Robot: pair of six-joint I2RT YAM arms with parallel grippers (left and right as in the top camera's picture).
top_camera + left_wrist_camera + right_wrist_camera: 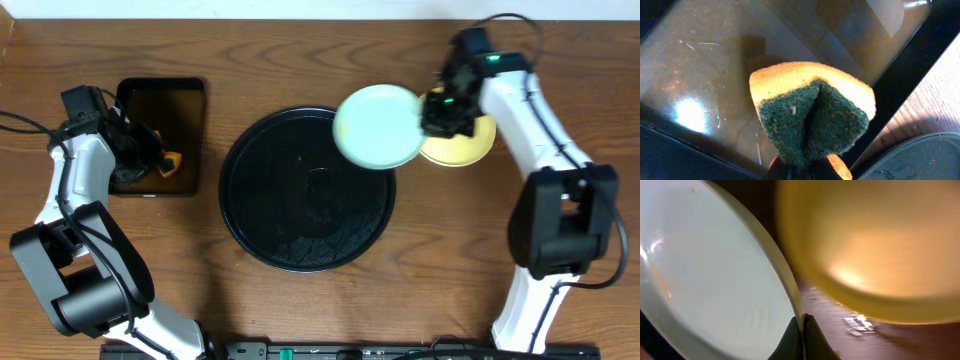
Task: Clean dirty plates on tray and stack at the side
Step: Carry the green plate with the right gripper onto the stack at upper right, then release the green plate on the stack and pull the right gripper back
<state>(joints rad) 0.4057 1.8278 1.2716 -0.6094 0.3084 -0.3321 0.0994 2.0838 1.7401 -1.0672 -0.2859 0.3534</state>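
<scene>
Mint plate (376,125) pinched at rim by right gripper (802,331), beside yellow plate (465,152) (stack base, likely); round tray (300,240) bare; left gripper (150,160) clamps sponge (812,112); stacking not yet done.

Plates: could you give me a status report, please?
Left gripper shut on sponge. Right gripper shut on mint plate rim, right of round tray. Yellow plate close beside.

2 white arms (525,115), bulky black joints (560,215), thin black cables (20,121), green indicator lights (492,58)
</scene>
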